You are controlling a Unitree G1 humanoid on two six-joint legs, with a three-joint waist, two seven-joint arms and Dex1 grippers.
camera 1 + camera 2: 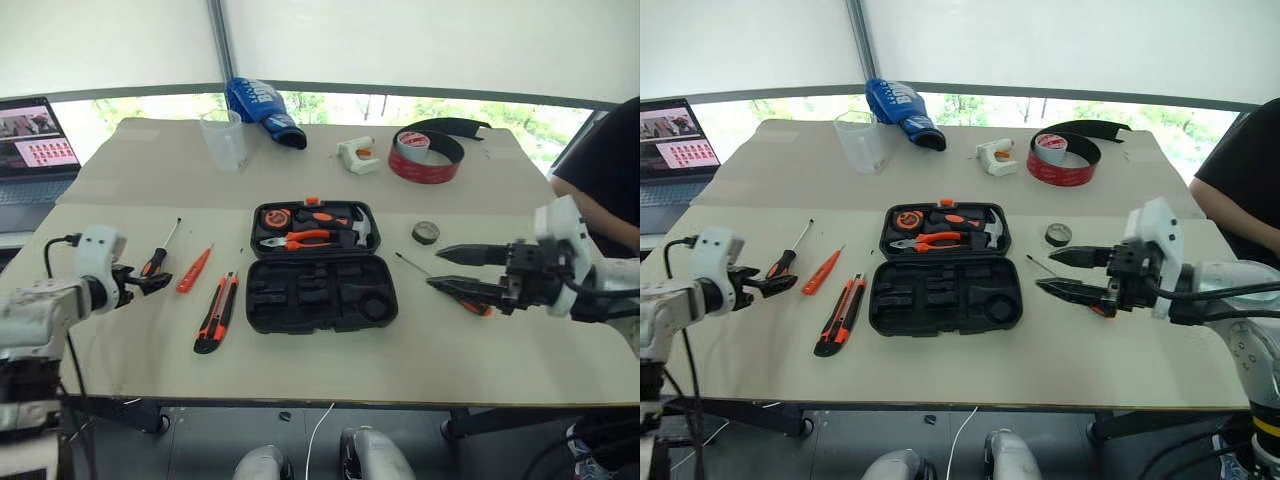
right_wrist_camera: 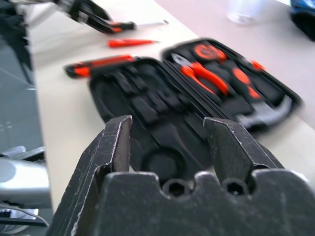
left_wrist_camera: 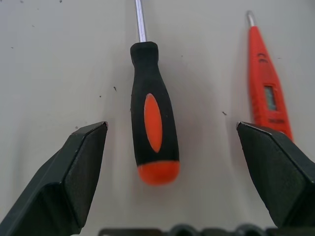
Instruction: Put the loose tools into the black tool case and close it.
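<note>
Our left pincer [image 3: 167, 172] is spread around the screwdriver [image 3: 152, 132] handle on the surface [image 1: 450, 340], left of the open case [image 1: 320, 295]. We should centre it and pinch mid-handle. The right pincer [image 1: 445, 270] hangs spread, empty.

Second orange-and-black screwdriver [image 1: 470, 300] handle mostly hidden behind right gripper [image 1: 440, 270]; person [image 1: 610, 180] cut off at edge
</note>
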